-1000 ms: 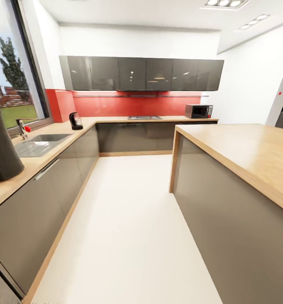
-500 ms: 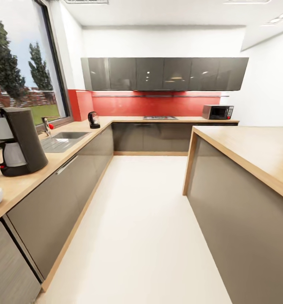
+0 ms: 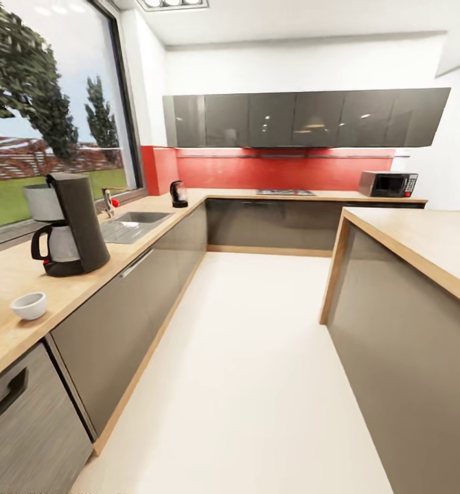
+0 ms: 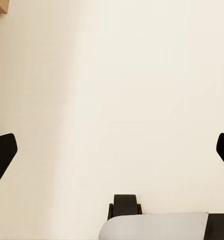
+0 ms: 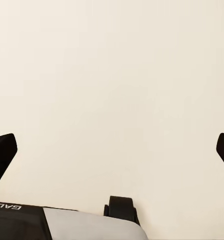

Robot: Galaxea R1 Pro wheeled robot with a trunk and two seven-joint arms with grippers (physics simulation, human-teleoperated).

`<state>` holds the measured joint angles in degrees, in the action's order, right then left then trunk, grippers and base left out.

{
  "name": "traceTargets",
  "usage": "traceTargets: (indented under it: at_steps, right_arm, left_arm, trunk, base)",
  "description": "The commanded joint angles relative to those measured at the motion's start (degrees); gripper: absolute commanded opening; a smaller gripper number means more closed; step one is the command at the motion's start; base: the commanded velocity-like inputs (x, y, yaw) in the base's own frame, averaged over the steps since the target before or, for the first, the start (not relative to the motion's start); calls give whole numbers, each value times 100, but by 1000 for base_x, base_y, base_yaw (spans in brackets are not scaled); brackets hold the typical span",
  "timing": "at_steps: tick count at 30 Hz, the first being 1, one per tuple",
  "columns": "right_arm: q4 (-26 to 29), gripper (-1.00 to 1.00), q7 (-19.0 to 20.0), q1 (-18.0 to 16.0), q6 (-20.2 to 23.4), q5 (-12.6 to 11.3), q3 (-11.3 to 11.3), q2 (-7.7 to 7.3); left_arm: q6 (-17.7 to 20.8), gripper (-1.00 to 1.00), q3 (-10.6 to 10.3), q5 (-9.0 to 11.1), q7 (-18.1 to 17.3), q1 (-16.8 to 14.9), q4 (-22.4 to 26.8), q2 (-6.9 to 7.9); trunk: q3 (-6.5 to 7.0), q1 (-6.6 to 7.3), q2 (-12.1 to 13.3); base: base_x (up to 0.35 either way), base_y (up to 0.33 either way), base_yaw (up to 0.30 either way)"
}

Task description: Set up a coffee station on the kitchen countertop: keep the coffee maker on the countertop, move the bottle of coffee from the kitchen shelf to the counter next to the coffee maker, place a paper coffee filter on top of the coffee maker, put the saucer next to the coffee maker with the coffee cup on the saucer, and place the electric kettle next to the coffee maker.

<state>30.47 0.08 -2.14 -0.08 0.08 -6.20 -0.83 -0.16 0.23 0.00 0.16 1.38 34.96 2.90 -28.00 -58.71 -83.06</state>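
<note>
Both arms point down at pale floor point(image 4: 122, 90); left jaws point(image 4: 112, 150) wide, empty; right jaws point(image 5: 112, 150) wide, empty.

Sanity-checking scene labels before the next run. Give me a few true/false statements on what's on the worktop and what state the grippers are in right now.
1. The coffee maker stands on the countertop beside the sink. True.
2. The white cup sits on top of the coffee maker. False: it stands on the countertop, apart from the machine, on the side nearer the camera.
3. The kettle is right next to the coffee maker. False: it stands far off near the counter's corner, beyond the sink.
4. The left gripper and right gripper are both open and empty, over pale floor. True.
5. The microwave is on the island. False: it sits on the back counter under the wall cabinets.
</note>
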Motion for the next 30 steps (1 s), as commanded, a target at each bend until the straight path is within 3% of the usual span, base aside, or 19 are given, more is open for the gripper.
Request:
traceTargets:
  at_steps: [1,15,30]
  right_arm:
    - [2,100,1,-4,-1,1,-22,-5]
    - [3,100,1,1,-1,1,-22,-5]
    - [7,100,1,3,2,1,-16,-5]
  left_arm:
    - [-2,100,-1,0,2,3,10,0]
    - [1,100,-6,0,2,3,11,0]
    - [4,100,-27,15,-23,3,131,-14]
  trunk:
    - [-5,-2,-2]
    - [-5,-2,-2]
    - [-5,-2,-2]
  base:
    - [192,-86,92]
    - [276,-125,15]
    - [323,-14,0]
